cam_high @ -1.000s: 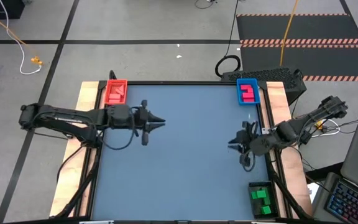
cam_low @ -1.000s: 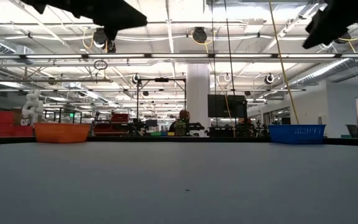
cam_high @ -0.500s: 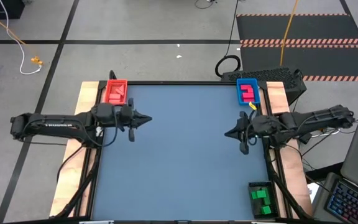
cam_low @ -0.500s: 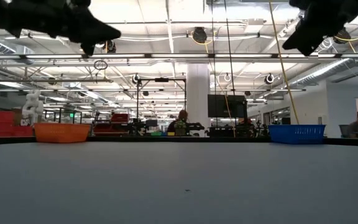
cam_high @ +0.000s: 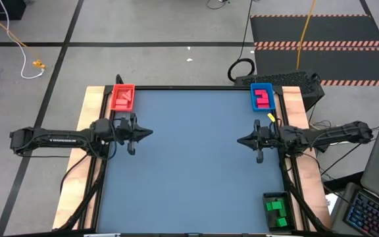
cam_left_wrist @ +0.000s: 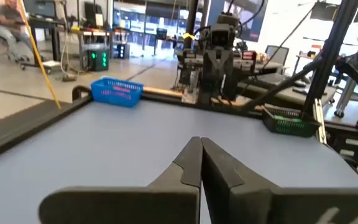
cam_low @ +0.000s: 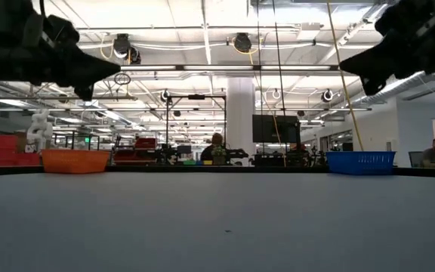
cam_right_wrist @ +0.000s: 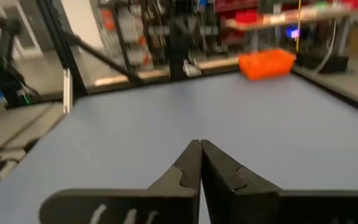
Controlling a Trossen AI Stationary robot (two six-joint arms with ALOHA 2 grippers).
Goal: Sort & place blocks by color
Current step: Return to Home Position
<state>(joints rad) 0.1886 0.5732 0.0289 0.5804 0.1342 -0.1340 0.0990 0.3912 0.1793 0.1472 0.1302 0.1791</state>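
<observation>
Salmon-red blocks (cam_high: 122,100) lie in the red tray (cam_high: 124,85) at the table's (cam_high: 196,171) far left corner. Hot pink blocks (cam_high: 263,97) lie in the blue tray (cam_high: 253,99) at the far right corner. Green blocks (cam_high: 276,210) lie in the dark tray (cam_high: 275,195) at the near right corner. The high view alone looks down into the trays and shows their contents.

The low view shows only the outer walls of the red and blue trays along the far edge, with two people seated in the room behind.

The left gripper (cam_high: 150,131) hangs over the table's left side, just below the red tray in the high view. The right gripper (cam_high: 239,140) hangs over the right side, facing it, well apart. In each wrist view the two dark fingers (cam_left_wrist: 188,165) (cam_right_wrist: 190,163) are pressed together with nothing between them. The left wrist view also shows the right arm (cam_left_wrist: 219,56) across the table, between the blue and dark trays.
</observation>
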